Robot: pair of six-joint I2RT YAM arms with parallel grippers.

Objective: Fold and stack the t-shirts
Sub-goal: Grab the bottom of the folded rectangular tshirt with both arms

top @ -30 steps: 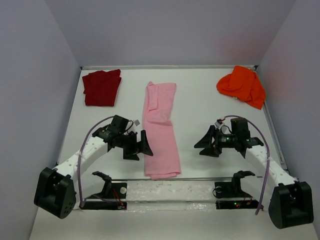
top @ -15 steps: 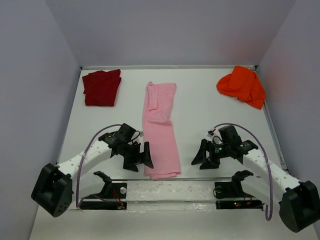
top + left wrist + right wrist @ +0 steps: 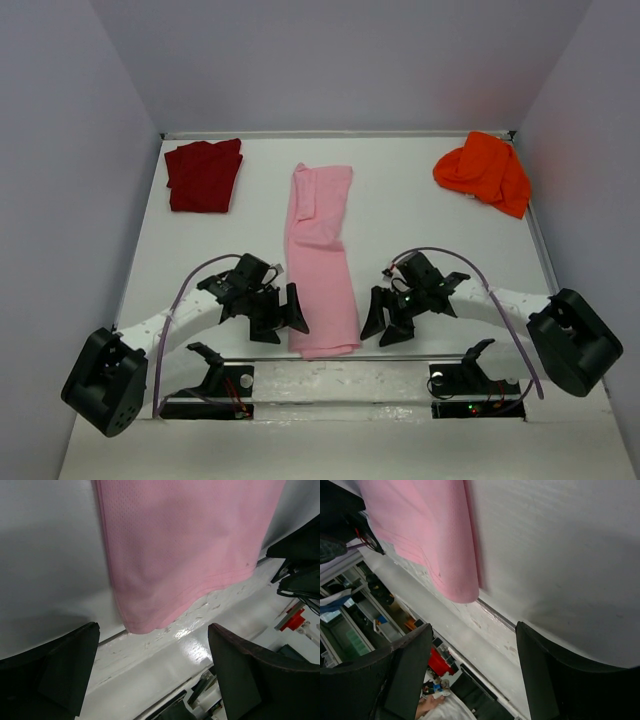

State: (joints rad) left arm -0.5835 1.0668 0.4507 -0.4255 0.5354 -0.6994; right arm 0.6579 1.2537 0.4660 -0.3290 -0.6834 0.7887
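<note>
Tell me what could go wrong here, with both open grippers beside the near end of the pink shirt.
The pink shirt is folded; a grip may catch only the top layer, opening the fold.
Its hem lies at the table edge, where the left gripper or right gripper might scrape.

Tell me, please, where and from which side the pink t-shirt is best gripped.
Probably at the two near hem corners, each from its outer side: the pink t-shirt lies flat as a long strip running away from the arms, and the open left gripper and right gripper flank that hem.
</note>
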